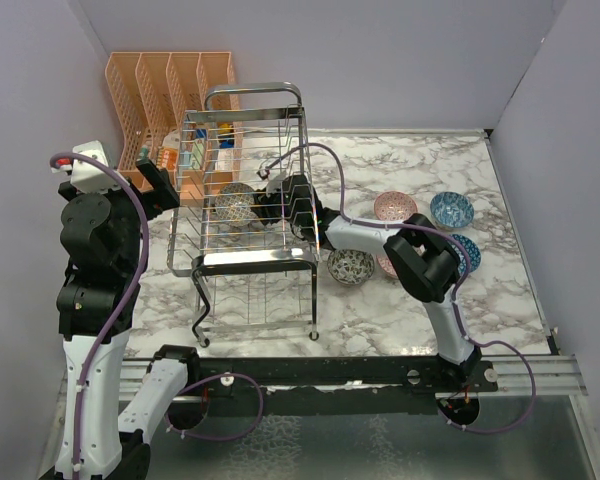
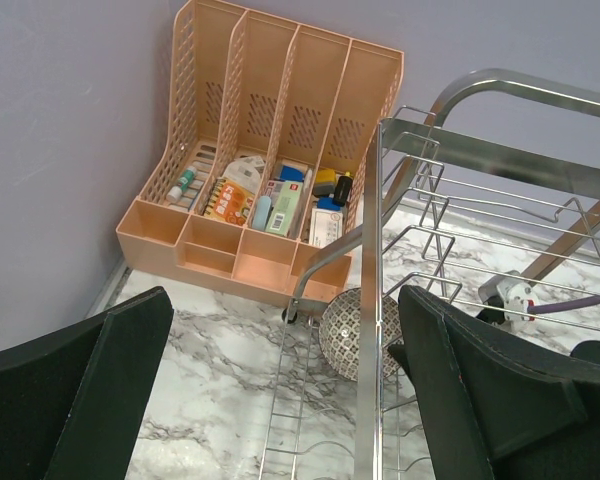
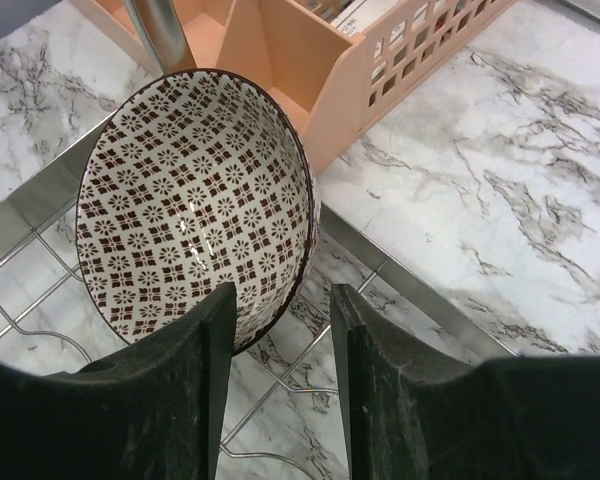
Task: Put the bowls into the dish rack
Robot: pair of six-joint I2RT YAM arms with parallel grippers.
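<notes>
Marble table: dish rack, 6 bowls.

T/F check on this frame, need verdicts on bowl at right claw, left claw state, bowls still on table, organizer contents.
1. The right claw is part open at the rim of a brown-and-white patterned bowl. True.
2. That bowl sits out on the bare marble, away from the dish rack. False: it is over the rack's wires, inside the frame.
3. The left claw carries a bowl. False: its fingers stand wide apart with nothing between them.
4. Several bowls are still on the table to the right of the rack, among them a pink bowl and a blue bowl. True.
5. The orange organizer is empty. False: small items lie in its compartments.
</notes>
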